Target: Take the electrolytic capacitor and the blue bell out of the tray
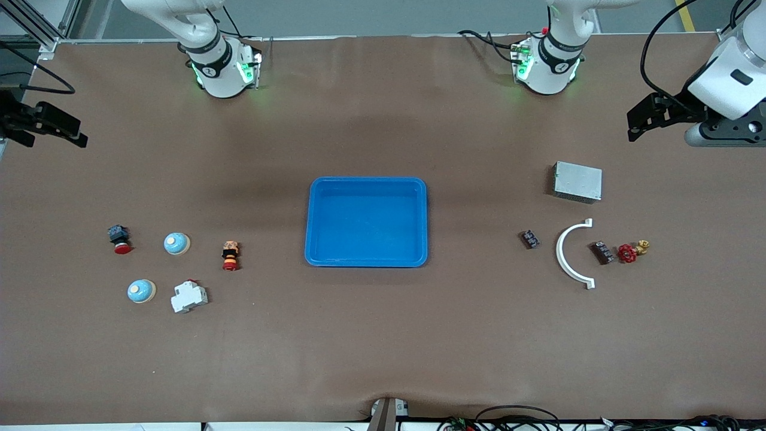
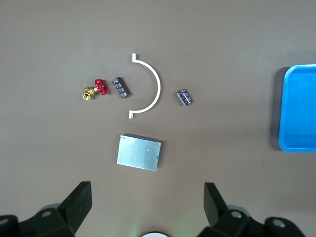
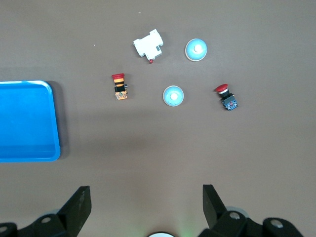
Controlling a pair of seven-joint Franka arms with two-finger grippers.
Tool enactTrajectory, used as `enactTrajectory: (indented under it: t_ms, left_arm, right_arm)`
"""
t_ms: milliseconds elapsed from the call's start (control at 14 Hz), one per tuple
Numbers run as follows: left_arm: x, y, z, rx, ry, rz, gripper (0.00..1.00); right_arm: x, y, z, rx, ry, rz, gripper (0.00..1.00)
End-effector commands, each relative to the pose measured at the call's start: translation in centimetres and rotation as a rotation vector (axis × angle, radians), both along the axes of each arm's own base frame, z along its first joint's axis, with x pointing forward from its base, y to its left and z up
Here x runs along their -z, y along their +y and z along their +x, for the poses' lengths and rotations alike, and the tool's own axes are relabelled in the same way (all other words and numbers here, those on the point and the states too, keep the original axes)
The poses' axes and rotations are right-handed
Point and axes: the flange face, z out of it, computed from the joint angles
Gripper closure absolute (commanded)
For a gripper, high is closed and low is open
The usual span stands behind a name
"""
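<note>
Two light-blue dome bells sit on the table toward the right arm's end; both show in the right wrist view. Two small dark ribbed capacitor parts lie toward the left arm's end and show in the left wrist view. A blue tray stands empty at the table's middle. My left gripper is open and empty, high over its end of the table. My right gripper is open and empty, high over its end.
Near the capacitors lie a silver metal box, a white curved bracket and a red-handled brass valve. Near the bells lie a red push button, an orange-and-red switch and a white breaker.
</note>
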Motion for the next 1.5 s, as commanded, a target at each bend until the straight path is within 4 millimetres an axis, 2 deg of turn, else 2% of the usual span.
enactTrajectory:
  t_ms: [0, 500, 571, 1071, 1429]
  left_arm:
    - [-0.7, 0.3, 0.0, 0.003, -0.007, -0.019, 0.0]
    - [-1.0, 0.7, 0.2, -0.017, -0.009, -0.019, 0.0]
    - [-1.0, 0.7, 0.2, -0.017, -0.011, -0.019, 0.0]
    - [-1.1, 0.0, 0.0, -0.039, -0.008, -0.011, 0.0]
    - [-1.5, 0.8, -0.2, -0.06, -0.017, -0.013, 0.0]
  right_arm:
    - [-0.3, -0.3, 0.6, 0.013, -0.01, 0.023, 0.0]
    - [-0.6, -0.3, 0.5, 0.005, -0.013, 0.001, 0.0]
    - [-1.2, -0.4, 0.5, 0.007, -0.025, -0.006, 0.0]
    - [-1.5, -2.0, 0.2, 0.023, -0.019, -0.084, 0.0]
    - [-1.3, -1.6, 0.3, 0.019, -0.014, -0.073, 0.0]
